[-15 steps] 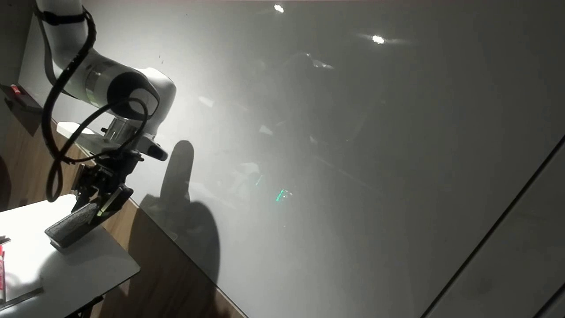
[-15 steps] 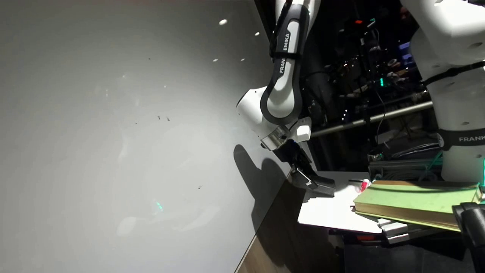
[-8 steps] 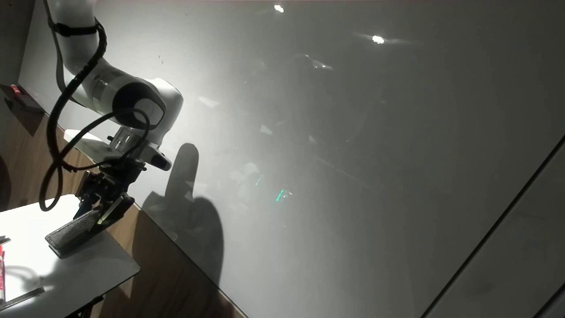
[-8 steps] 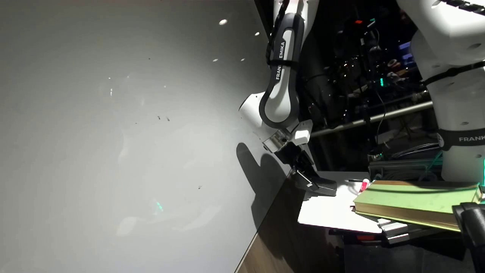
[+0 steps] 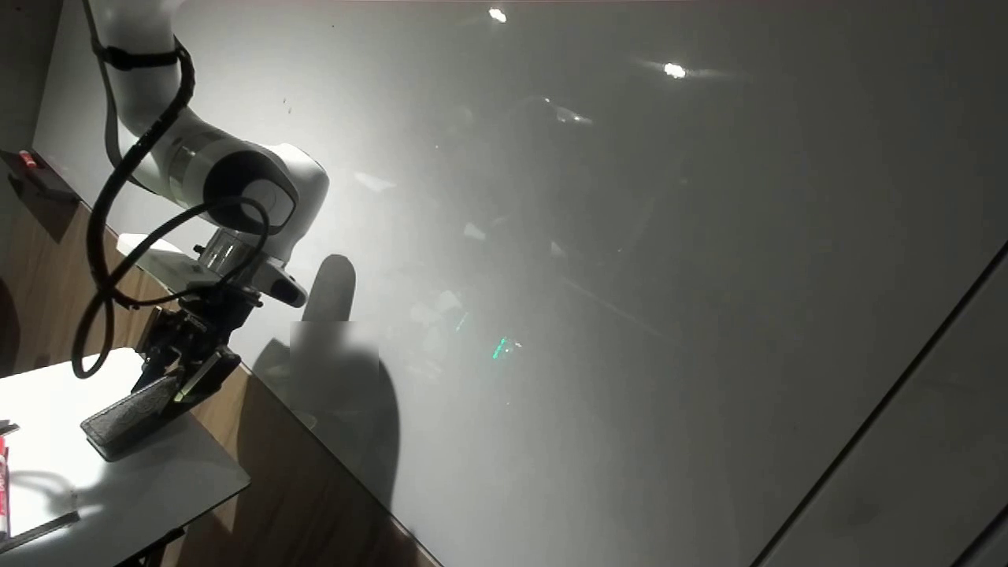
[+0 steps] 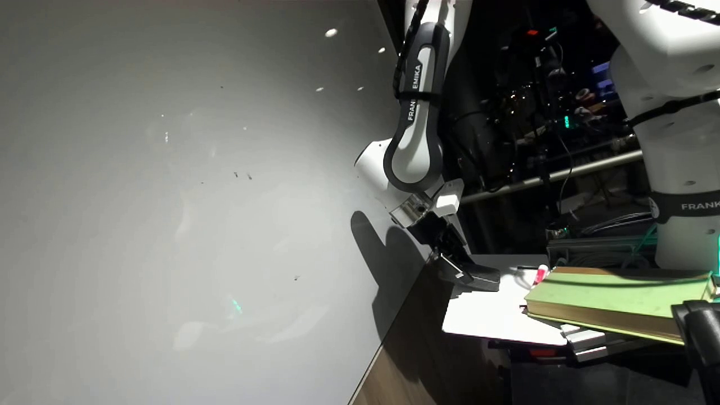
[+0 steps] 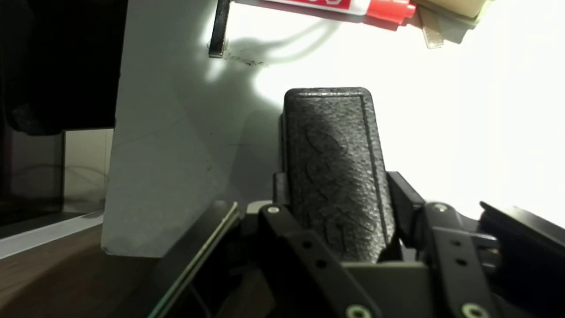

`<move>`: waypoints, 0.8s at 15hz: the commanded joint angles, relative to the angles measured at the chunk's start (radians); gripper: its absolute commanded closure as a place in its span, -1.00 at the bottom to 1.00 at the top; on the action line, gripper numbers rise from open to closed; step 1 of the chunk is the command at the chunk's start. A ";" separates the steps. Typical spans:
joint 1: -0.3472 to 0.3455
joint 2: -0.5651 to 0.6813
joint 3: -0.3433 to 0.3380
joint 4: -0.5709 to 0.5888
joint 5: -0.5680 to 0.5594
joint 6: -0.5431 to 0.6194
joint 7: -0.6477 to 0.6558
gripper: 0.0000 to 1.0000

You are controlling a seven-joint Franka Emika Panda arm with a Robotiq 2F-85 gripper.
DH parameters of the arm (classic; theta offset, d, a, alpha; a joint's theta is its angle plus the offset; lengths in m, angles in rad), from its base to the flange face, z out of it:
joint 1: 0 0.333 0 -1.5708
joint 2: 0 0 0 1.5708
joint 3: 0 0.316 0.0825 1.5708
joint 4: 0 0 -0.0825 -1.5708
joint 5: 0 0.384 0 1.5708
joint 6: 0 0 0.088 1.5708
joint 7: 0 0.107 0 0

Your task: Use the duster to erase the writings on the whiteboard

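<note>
The duster (image 7: 329, 145) is a dark grey rectangular block. My gripper (image 7: 337, 190) is shut on its near end, with a finger against each long side. In both exterior views the duster (image 5: 126, 421) (image 6: 482, 277) points down from the gripper (image 5: 177, 378) (image 6: 457, 264) over a white tabletop (image 5: 201, 465), beside the board's lower edge. I cannot tell whether it touches the tabletop. The whiteboard (image 5: 630, 394) (image 6: 140, 253) fills most of both exterior views. No readable writing shows; only small dark marks (image 6: 250, 176) are on it.
A red marker (image 7: 384, 9) and a dark bar (image 7: 219, 33) lie on the tabletop. A green book (image 6: 613, 292) stands at its far side. A brown wooden strip (image 5: 291, 488) runs along the board's lower edge. A ledge (image 5: 47, 185) holds a red object.
The arm and gripper have moved slightly down and to the right in an exterior view, with the duster held. In the last half second there is almost no motion.
</note>
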 commanded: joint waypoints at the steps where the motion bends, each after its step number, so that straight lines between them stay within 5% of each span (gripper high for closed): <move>1: 0.001 0.023 -0.006 0.016 0.026 -0.017 -0.018 0.40; 8: 0.005 0.034 -0.004 0.009 0.022 -0.029 -0.016 0.40; 9: 0.006 0.032 -0.004 0.010 0.020 -0.032 -0.013 -0.52; 12: 0.006 0.021 -0.002 0.008 0.026 -0.036 -0.018 -0.88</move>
